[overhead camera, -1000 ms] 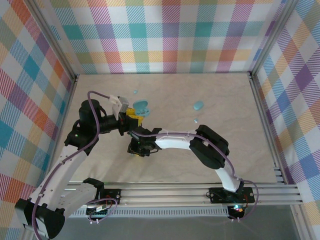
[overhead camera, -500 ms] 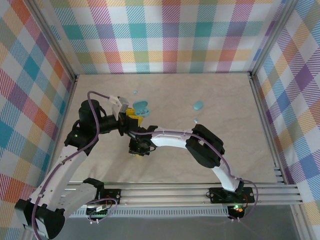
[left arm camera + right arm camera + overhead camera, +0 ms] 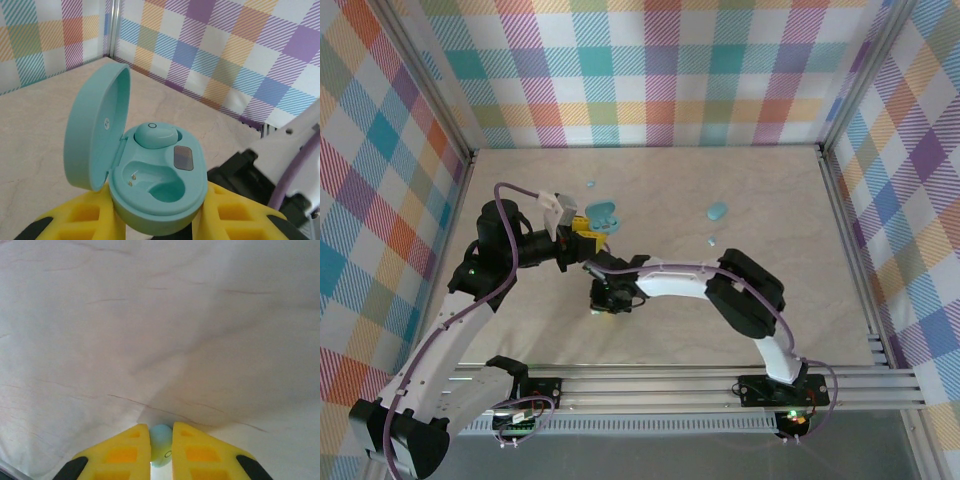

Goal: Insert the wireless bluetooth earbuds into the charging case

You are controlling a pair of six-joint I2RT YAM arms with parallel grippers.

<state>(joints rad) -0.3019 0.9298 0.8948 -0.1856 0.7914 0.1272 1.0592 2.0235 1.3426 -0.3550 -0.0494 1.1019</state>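
The left gripper (image 3: pixel 157 222) clamped the open case (image 3: pixel 95 135) with one earbud (image 3: pixel 156 136) seated and one socket (image 3: pixel 155 184) empty, while the right gripper (image 3: pixel 161 446) pinched a second earbud (image 3: pixel 161 437), uninserted.

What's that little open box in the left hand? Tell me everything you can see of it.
The charging case is pale-teal plastic, oval, pinched between the yellow fingers of the left hand. Its lid stands hinged open. One earbud sits at the far end; the near socket is empty, showing two gold pins.
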